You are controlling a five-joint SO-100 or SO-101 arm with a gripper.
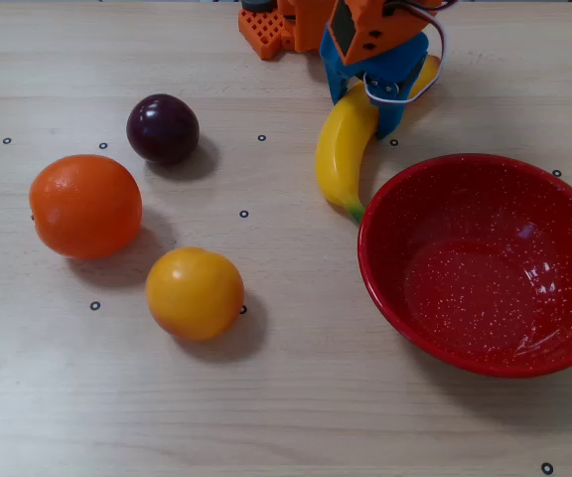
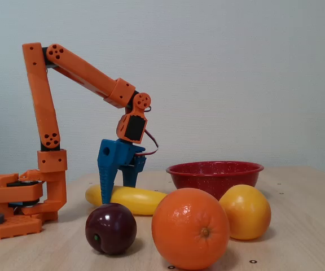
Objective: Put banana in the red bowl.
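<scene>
Banana (image 1: 343, 149) lies flat on the counter (image 1: 296, 397), long axis running from the arm's base toward the bowl (image 1: 487, 262) in the overhead view. Its green stem end sits just beside the bowl's upper-left rim, touching it or nearly so; the far end, with its orange tip, is tucked under the arm. In the fixed view the banana (image 2: 130, 200) shows as a low yellow bar behind the plum and orange, its ends partly hidden.

The blue end effector (image 1: 373, 91) straddles the banana near its upper end, one finger on each side of the fruit. In the fixed view the end effector (image 2: 117, 189) points down at a slant, and the near finger (image 2: 106, 183) reaches down over the banana's face almost to the counter. The fingers stand about a banana's width apart; whether they actually press on the fruit cannot be told from either view.

The bowl rests upright at the right of the overhead view, with nothing in it. In the fixed view the bowl (image 2: 214, 176) stands behind the fruit, right of the end effector.

Three round fruits sit well apart from the banana on the left of the overhead view: a dark plum (image 1: 163, 128), an orange (image 1: 85, 206) and a yellow-orange fruit (image 1: 195, 293). The orange arm (image 2: 80, 70) rises from its base (image 2: 16, 206) at the left of the fixed view and bends down to the end effector.
</scene>
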